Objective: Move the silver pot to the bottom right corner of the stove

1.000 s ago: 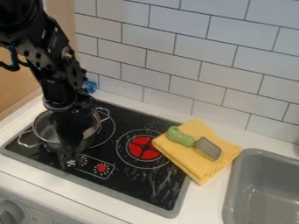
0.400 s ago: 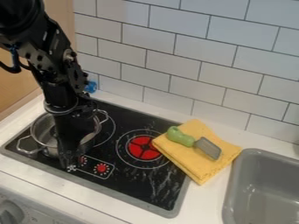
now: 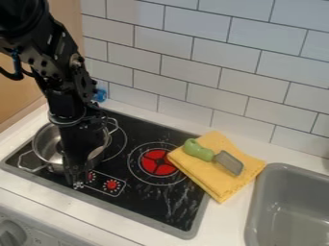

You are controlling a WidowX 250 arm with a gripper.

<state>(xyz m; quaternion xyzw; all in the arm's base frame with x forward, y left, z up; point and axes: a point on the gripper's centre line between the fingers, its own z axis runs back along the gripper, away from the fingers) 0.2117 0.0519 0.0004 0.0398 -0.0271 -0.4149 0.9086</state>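
At the left of the camera view, the silver pot (image 3: 46, 144) sits on the left part of the black stove (image 3: 143, 202), one handle toward the front left and the other toward the back right. The gripper (image 3: 78, 178) hangs down over the pot's front right side, covering part of its rim and wall. Its tips are low, by the stove's printed control panel. Whether it holds the pot wall cannot be made out. The stove's bottom right corner has a dark, streaked surface.
A folded yellow towel (image 3: 204, 180) with a green-handled spatula (image 3: 229, 162) on it overlaps the stove's right edge. The grey sink (image 3: 273, 211) is at the far right. A tiled wall (image 3: 193, 57) runs behind.
The gripper has shifted slightly down over the past second. The silver pot has shifted very slightly left.
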